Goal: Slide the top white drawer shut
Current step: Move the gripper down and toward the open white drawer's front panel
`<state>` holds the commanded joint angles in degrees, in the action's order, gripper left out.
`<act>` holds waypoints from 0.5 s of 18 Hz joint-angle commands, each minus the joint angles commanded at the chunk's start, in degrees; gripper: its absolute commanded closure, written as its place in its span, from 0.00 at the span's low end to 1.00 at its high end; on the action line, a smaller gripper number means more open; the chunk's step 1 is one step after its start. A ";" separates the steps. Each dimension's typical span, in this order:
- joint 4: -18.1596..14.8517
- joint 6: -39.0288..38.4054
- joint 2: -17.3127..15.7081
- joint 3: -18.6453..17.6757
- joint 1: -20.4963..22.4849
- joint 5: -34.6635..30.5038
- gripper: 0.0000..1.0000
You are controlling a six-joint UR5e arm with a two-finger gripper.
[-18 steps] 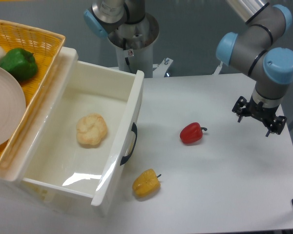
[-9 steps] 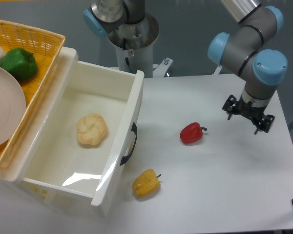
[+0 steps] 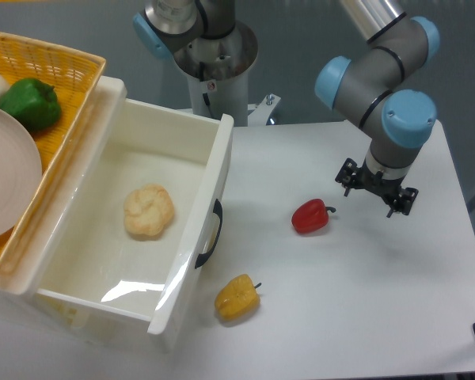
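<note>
The arm is being held bent in the upper right of the frame, its gripper (image 3: 377,190) pointing down above the table (image 3: 396,301), just right of the red pepper (image 3: 310,215); the fingers are spread. One red, one yellow (image 3: 237,297) and one green pepper (image 3: 28,103) are being shown, plus one bread roll (image 3: 149,210). The top white drawer (image 3: 194,229) is standing pulled open at left, its handled front facing right, its long axis running upper right to lower left.

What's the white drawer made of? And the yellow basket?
The drawer looks like glossy plastic: its smooth floor mirrors bright light. The basket looks woven, maybe wicker or plastic strips, judging by its criss-cross pattern.
</note>
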<state>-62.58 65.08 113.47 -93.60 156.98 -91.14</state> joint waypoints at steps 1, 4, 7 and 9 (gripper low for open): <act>-0.09 -4.30 0.09 0.09 -1.23 0.09 0.26; 0.00 -10.31 0.52 0.26 -4.83 0.09 0.61; -0.09 -17.68 0.70 2.10 -8.00 2.01 0.95; -0.18 -20.95 0.70 3.25 -8.71 7.09 0.99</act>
<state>-62.75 44.13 114.17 -90.36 148.27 -84.05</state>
